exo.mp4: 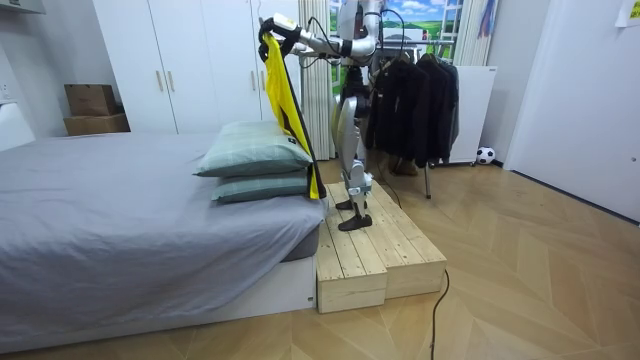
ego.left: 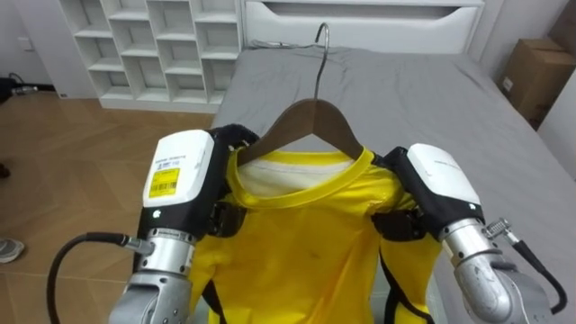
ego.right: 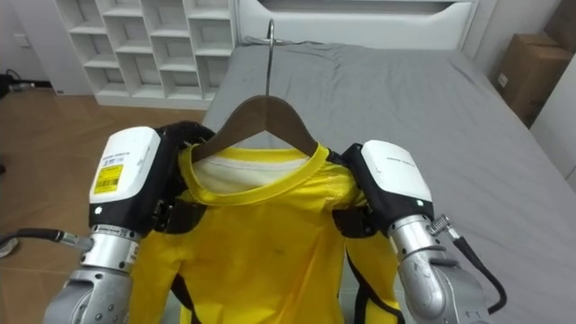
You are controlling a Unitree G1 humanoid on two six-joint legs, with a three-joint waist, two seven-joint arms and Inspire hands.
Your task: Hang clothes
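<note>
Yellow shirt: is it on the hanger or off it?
On. The wooden hanger sits inside the collar of the yellow shirt, its hook sticking out above; the left hand and right hand flank the shoulders.

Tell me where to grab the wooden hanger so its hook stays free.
Probably the bare wooden peak of the hanger, just under the metal hook, coming in from the side. Its sloping ends sit inside the yellow shirt, where the left robot hand and right robot hand grip.
</note>
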